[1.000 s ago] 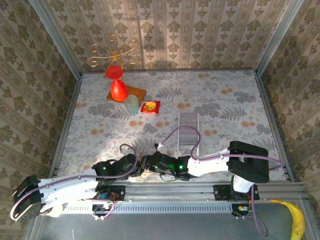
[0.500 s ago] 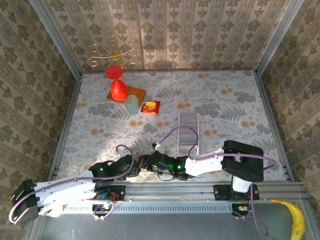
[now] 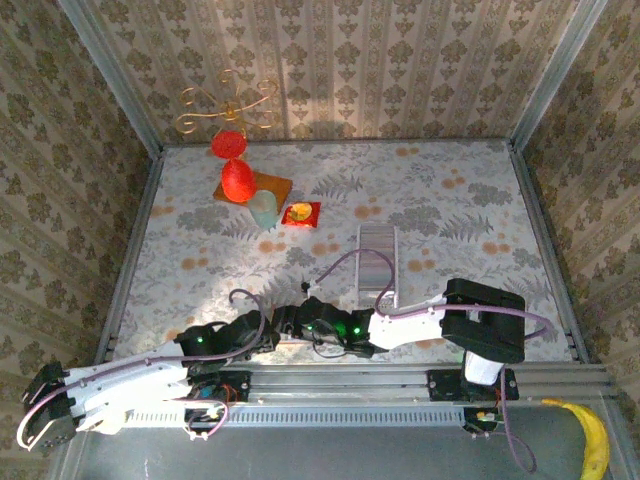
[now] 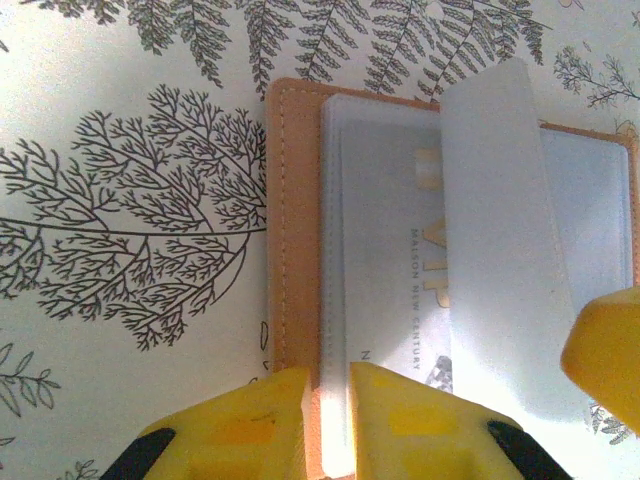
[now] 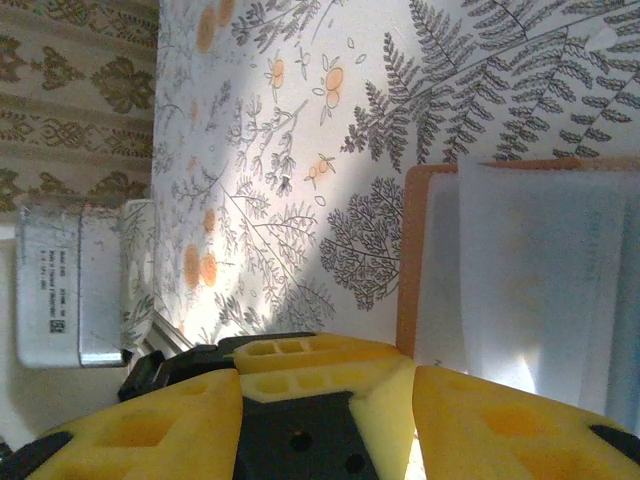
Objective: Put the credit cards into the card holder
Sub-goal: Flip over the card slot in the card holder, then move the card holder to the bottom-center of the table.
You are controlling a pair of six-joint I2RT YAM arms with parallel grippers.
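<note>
**A:** Where does the card holder (image 4: 290,230) lie from the left fingers (image 4: 240,430)?

**B:** Straight ahead of them, flat on the counter (image 4: 120,150). They stand narrow, pinched on its near edge. A printed card (image 4: 385,260) sits within its stitched border, just past their tips.

**A:** And the clear sleeve page?

**B:** It stands part-turned in the holder, with its long axis running away from the left fingers. Its near end is just beside one of the right fingers (image 5: 510,430). Those stand wide, with nothing clamped between them.

**A:** Which arm is nearer to it?

**B:** Probably the right. The page needs turning, before a card is slid in.
</note>
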